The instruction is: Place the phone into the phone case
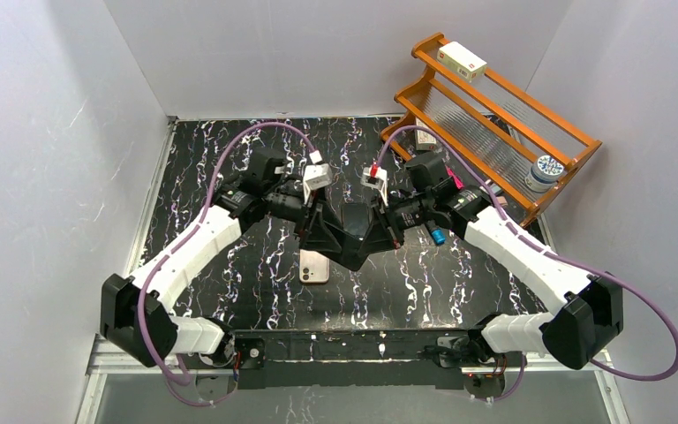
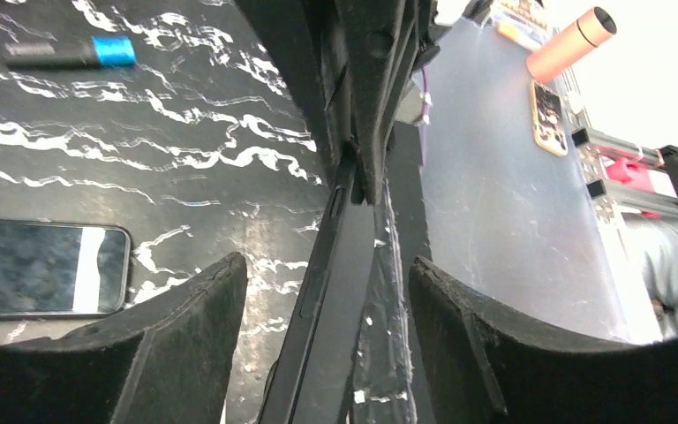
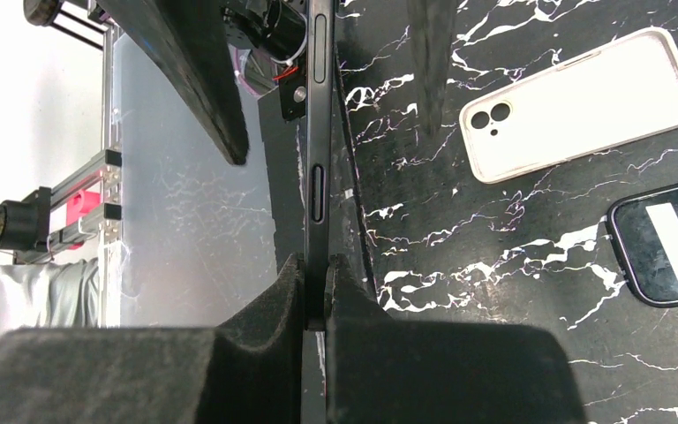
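Observation:
My right gripper [image 3: 316, 265] [image 1: 387, 225] is shut on the end of a thin black phone-shaped slab [image 3: 320, 132] with side buttons. It holds the slab edge-on above the table; I cannot tell whether it is a phone or a case. My left gripper [image 2: 327, 265] [image 1: 318, 225] is open, with a finger on each side of the slab's [image 2: 335, 291] other end, neither touching. A white phone case [image 3: 578, 102] with camera holes lies flat on the table, also seen from above [image 1: 314, 265]. A dark-screened phone [image 3: 666, 247] [image 2: 44, 268] lies face up beside it.
A blue-capped marker [image 1: 437, 234] [image 2: 71, 51] lies on the black marble table under the right arm. A wooden rack [image 1: 494, 115] stands at the back right, holding a white box [image 1: 463, 60] and a round tub [image 1: 545, 170]. White walls enclose the table.

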Action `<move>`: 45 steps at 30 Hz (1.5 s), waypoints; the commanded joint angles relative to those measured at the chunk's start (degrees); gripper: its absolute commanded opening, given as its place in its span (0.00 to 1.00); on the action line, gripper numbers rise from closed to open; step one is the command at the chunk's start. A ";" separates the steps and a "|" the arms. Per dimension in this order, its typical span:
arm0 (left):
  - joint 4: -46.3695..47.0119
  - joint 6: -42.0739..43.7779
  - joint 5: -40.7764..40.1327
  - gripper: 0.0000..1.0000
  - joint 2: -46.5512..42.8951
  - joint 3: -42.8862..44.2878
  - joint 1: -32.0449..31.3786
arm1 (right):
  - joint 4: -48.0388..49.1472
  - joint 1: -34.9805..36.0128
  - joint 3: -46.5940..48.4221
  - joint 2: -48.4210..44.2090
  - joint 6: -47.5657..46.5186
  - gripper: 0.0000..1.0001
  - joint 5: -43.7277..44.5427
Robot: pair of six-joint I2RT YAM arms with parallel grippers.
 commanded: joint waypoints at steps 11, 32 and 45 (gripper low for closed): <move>-9.57 1.24 0.58 0.40 1.27 -0.06 -3.63 | 4.79 -0.81 4.54 0.32 -1.48 0.01 -2.43; -15.23 -5.78 -7.65 0.64 3.84 13.99 -3.67 | -2.87 -0.10 7.38 7.25 -10.70 0.01 -12.23; -21.46 -2.06 -11.09 0.47 2.19 8.77 -3.68 | 3.26 -0.37 7.53 6.24 -6.35 0.01 -9.98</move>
